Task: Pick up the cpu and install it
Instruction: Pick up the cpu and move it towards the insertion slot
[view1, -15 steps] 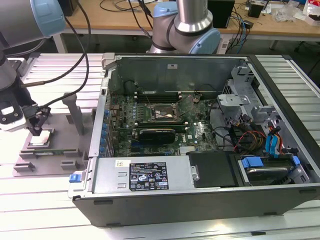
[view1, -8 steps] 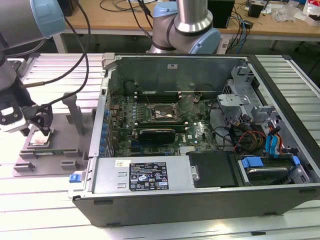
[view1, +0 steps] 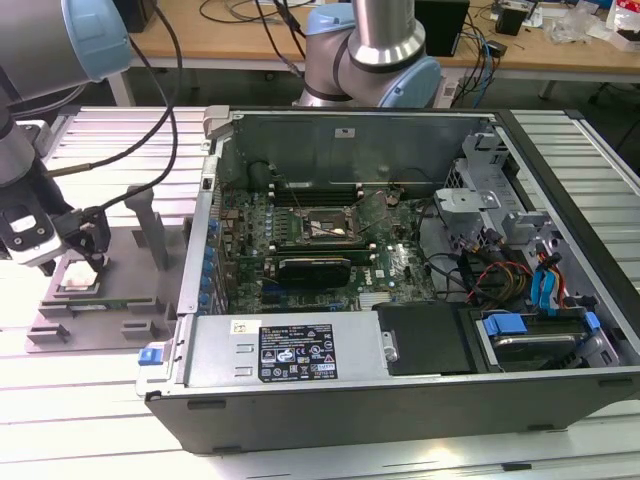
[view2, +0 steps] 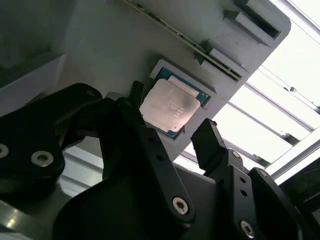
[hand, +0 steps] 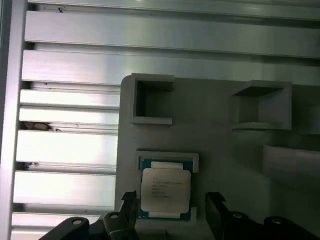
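The cpu (view1: 80, 276) is a small square chip with a pale metal top. It lies flat in a shallow pocket of a grey fixture plate (view1: 100, 322) at the exterior view's left, outside the computer case. My gripper (view1: 72, 262) hangs directly over it. In both wrist views the cpu (view2: 167, 107) (hand: 165, 190) lies between my two black fingers (view2: 207, 135) (hand: 214, 202), with a gap on each side. The gripper (view2: 171, 112) (hand: 172, 199) is open and holds nothing.
The open computer case (view1: 345, 202) fills the middle and right of the exterior view. Inside it are the motherboard's square socket frame (view1: 325, 225) and a long black card (view1: 315, 267). The fixture has upright grey posts (view1: 150, 225) and empty pockets (hand: 152, 100). Slatted metal table (view1: 110, 125) lies around.
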